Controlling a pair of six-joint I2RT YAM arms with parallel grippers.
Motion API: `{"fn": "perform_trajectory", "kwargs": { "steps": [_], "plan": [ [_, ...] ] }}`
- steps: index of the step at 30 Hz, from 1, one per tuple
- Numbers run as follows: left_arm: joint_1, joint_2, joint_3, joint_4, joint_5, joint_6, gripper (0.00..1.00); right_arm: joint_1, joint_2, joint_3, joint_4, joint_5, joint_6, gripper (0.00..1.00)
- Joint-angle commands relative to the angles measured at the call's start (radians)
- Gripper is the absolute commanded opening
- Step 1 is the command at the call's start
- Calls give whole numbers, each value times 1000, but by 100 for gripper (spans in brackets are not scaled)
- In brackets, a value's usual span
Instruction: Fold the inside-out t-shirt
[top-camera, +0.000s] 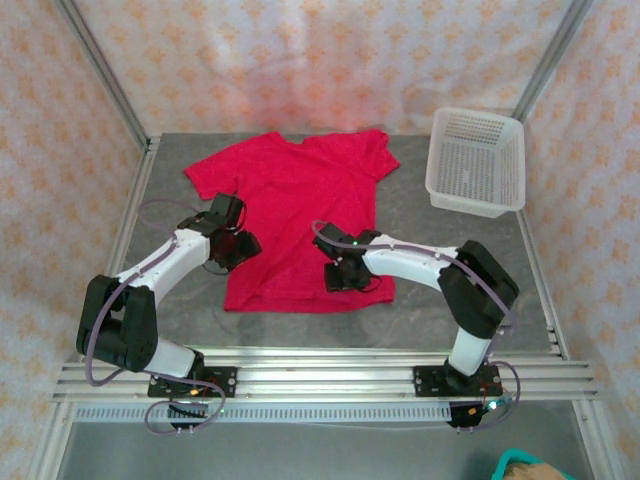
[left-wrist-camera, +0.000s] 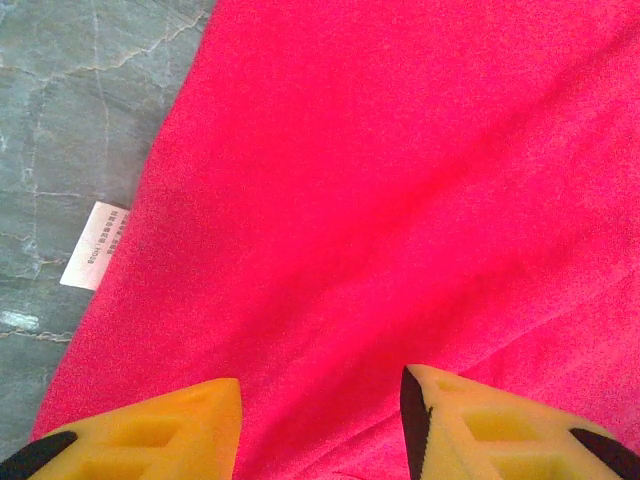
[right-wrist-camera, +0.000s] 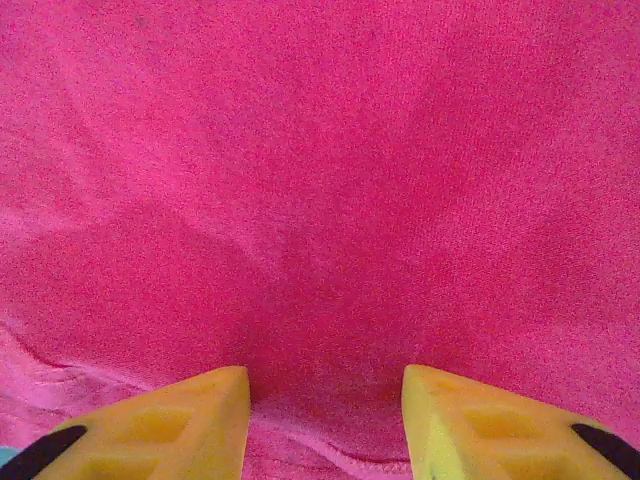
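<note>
The top camera looked down from high behind both arm bases (top-camera: 190, 385), taking in the whole grey stone-patterned table (top-camera: 420, 320) from afar. Each wrist camera pointed down past its own yellow wedge-shaped fingers (left-wrist-camera: 150, 435), very near the soft red-pink short-sleeved t-shirt (top-camera: 295, 200), the part all three views shared.

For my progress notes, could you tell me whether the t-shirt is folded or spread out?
Spread out: the t-shirt lies flat, no part folded over.
</note>
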Motion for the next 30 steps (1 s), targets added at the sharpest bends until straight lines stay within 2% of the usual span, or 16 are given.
{"fn": "perform_trajectory", "kwargs": {
  "steps": [1,3,8,12,15,18,19,21,23,25,30],
  "plan": [
    [-5,-4,-10,9,3,-11,47,6,18,-9,4,20,7,43],
    [-5,-2,-9,9,5,-10,47,5,24,-6,3,19,5,40],
    [-4,-3,-5,2,5,-7,46,6,19,6,-12,24,2,18],
    [-5,-3,1,-5,4,-5,46,7,2,17,-36,32,-3,7],
    [-6,-9,0,-8,2,-2,46,5,-13,26,-54,37,-9,0],
    [-5,-11,-1,-14,-3,4,46,7,-40,22,-74,49,-8,0],
    [-5,-11,-2,-14,-2,5,46,6,-51,17,-89,57,-9,1],
    [-5,-11,-6,-14,-4,7,46,7,-84,-12,-114,81,-4,25],
    [-5,-10,-8,-13,-4,7,46,7,-134,-56,-130,120,9,41],
    [-5,-9,-13,-6,-2,4,46,6,-204,-112,-125,146,32,45],
    [-6,-1,-7,0,3,3,46,5,-336,-225,-59,152,84,62]
  ]
}}
